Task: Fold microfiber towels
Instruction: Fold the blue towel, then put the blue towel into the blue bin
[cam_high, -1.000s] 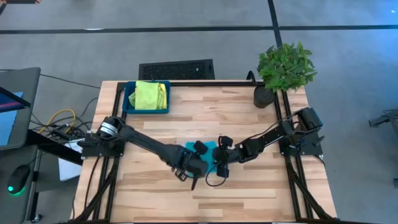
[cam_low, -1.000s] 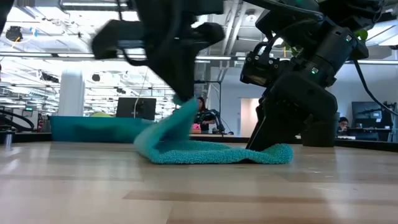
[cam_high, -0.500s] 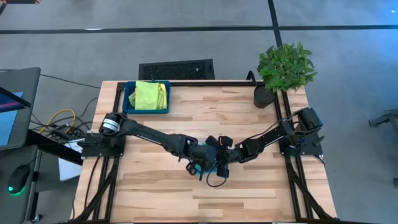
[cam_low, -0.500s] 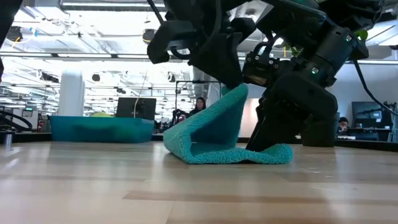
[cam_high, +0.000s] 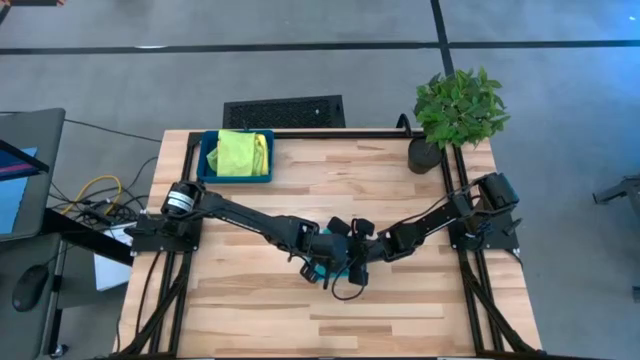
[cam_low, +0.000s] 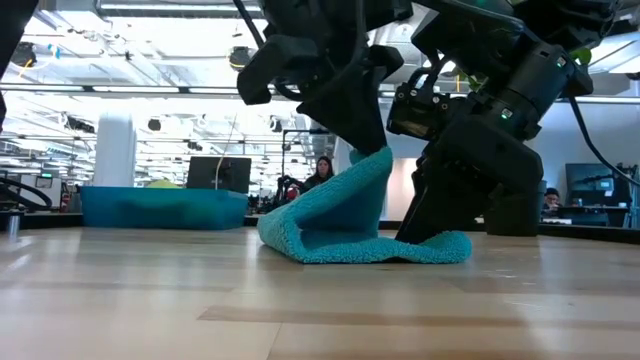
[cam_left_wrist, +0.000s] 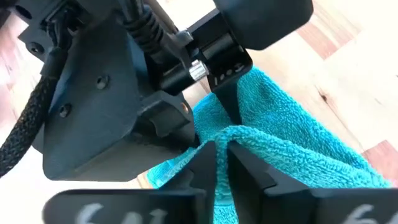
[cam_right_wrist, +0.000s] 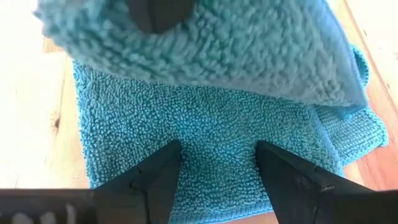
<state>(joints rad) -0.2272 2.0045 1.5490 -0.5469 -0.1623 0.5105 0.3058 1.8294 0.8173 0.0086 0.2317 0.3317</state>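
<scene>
A second ago my left gripper (cam_low: 372, 150) held the towel's (cam_low: 340, 215) edge raised, near the middle of the table, the cloth rising up to it. Since then I have carried that edge across toward my right gripper (cam_right_wrist: 217, 165), so the towel now arches in a raised fold over its lower half. In the last half second the fold sagged slightly.
</scene>
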